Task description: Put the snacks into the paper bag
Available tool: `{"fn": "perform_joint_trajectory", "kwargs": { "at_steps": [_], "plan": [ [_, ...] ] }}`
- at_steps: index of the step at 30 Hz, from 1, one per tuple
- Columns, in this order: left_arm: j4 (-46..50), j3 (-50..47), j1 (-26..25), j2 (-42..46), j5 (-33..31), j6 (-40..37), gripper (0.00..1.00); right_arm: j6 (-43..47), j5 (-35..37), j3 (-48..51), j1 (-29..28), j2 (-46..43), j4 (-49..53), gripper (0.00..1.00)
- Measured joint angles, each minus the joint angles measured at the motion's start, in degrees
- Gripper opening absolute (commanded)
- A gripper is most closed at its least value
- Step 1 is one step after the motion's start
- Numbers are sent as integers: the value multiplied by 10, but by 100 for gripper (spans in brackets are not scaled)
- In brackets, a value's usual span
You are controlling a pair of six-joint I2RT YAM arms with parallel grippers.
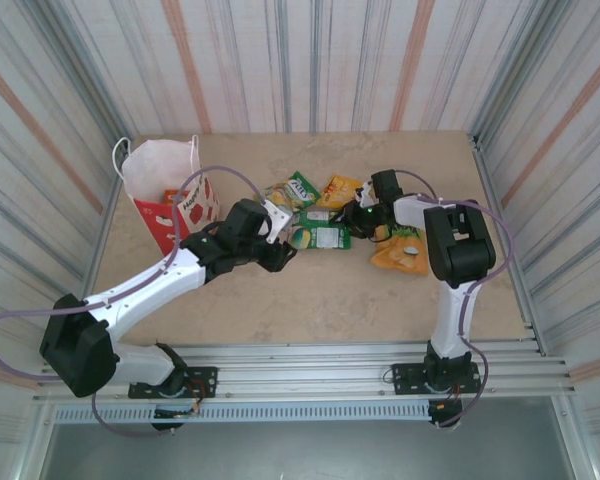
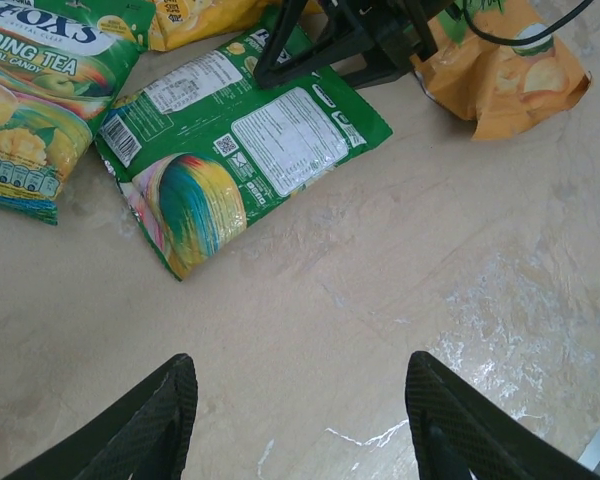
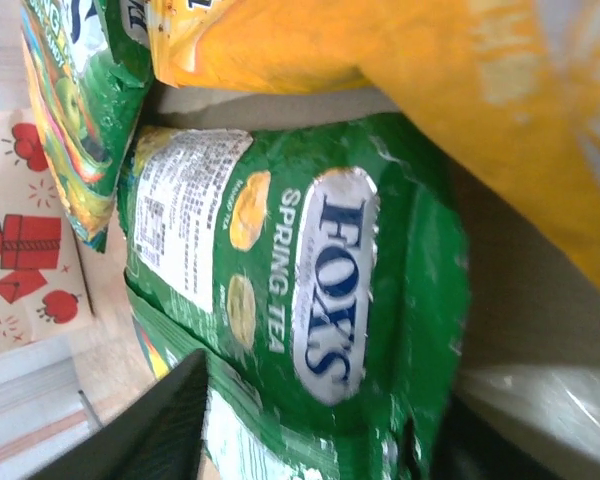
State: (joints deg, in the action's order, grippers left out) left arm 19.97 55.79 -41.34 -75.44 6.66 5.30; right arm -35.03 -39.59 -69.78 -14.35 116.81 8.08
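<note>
Standing at the near edge, I see the paper bag [image 1: 164,196] upright at the far left of the bench [image 1: 310,300], its mouth open, with something red and yellow showing inside. The snacks [image 1: 320,215] lie in a loose cluster at the middle of the bench, well apart from the bag.

The left hand [image 2: 300,370] hangs over bare bench just beside that cluster, its two dark fingers [image 2: 165,415] spread wide with nothing between them. In front of it a green packet [image 2: 245,160] lies with its printed back facing up, a Spring Tea packet [image 2: 40,100] beside it and an orange packet [image 2: 505,70] further off.

The right hand [image 3: 320,400] is down among the packets from the other side. Its fingers [image 3: 150,430] flank the same green Fox's packet [image 3: 320,270], with a yellow packet [image 3: 380,60] overlapping its far end. That hand is closing on the packet but not yet pinching it.
</note>
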Motion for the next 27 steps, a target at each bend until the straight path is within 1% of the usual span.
{"fn": "perform_joint_trajectory", "kwargs": {
  "at_steps": [5, 10, 14, 18, 23, 27],
  "plan": [
    [-2, -1, 0, 0, 9, 1, 58, 3, -16, -1, -11, 9, -20, 14],
    [-1, -1, 0, 9, 9, 1, 58, 23, -7, 2, -17, -9, -15, 1],
    [0, -1, 0, 28, 9, 1, 59, 50, 15, 18, -24, -64, 17, 0],
    [13, 0, 5, 48, 17, 1, 61, 97, 50, 26, -40, -143, 73, 0],
    [27, 1, 42, 82, 75, 2, 62, 190, 84, 26, -58, -259, 147, 0],
    [40, 15, 71, 96, 137, -21, 65, 313, 83, 18, -63, -345, 219, 0]
  ]
}}
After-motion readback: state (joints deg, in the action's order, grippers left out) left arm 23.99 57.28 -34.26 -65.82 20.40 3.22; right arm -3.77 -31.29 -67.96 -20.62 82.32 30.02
